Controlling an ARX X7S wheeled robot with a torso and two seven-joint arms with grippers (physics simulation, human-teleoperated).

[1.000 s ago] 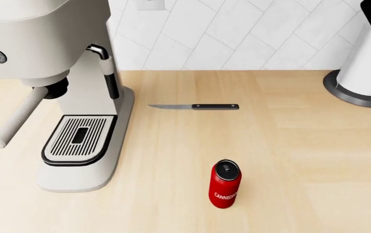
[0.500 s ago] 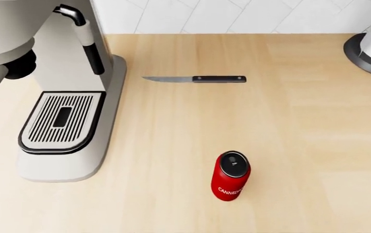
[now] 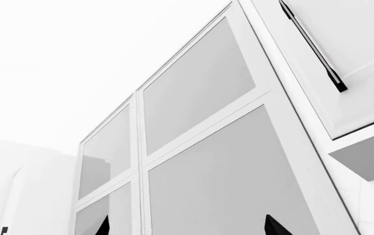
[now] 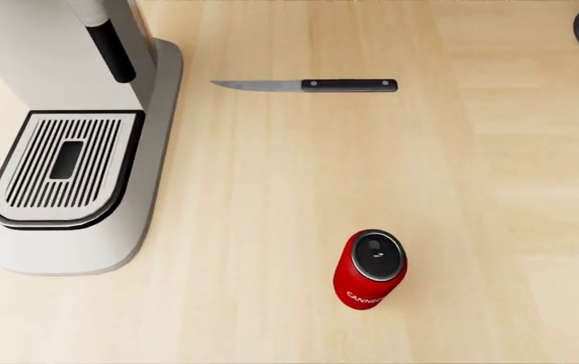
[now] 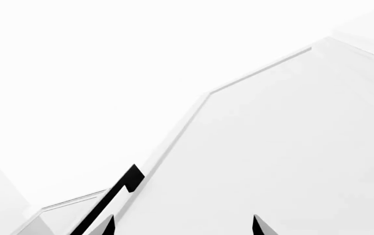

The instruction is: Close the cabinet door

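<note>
1. Your left wrist view looks up at the door [image 3: 200, 147], a white frame with four frosted panes, standing out from a white cabinet [image 3: 317, 63] that carries a black handle [image 3: 311, 46]; the frames do not tell how far it is swung, and its lower end is cut off.
2. Of the left gripper [image 3: 185, 226] you see only two dark fingertips [image 3: 275, 227] at the frame's edge, set apart with nothing between them; the door fills the view beyond them, and whether they touch it cannot be told.
3. The right gripper [image 5: 181, 226] likewise shows just two dark tips, spread and empty, against a plain white panel [image 5: 272, 147]; a black bar [image 5: 112, 196] runs along its edge, washed out and hard to read.
4. Your head view points down at a wooden counter [image 4: 471, 189] and shows neither door nor arms.
5. On it a red can [image 4: 368, 269] stands upright; its white lettering reads "CANNE", the rest turned away.
6. A knife [image 4: 305, 86] lies flat, black handle to the right, well apart from the can.
7. The coffee machine [image 4: 67, 159] is cropped at the top and left; only its drip tray and base are whole.
</note>
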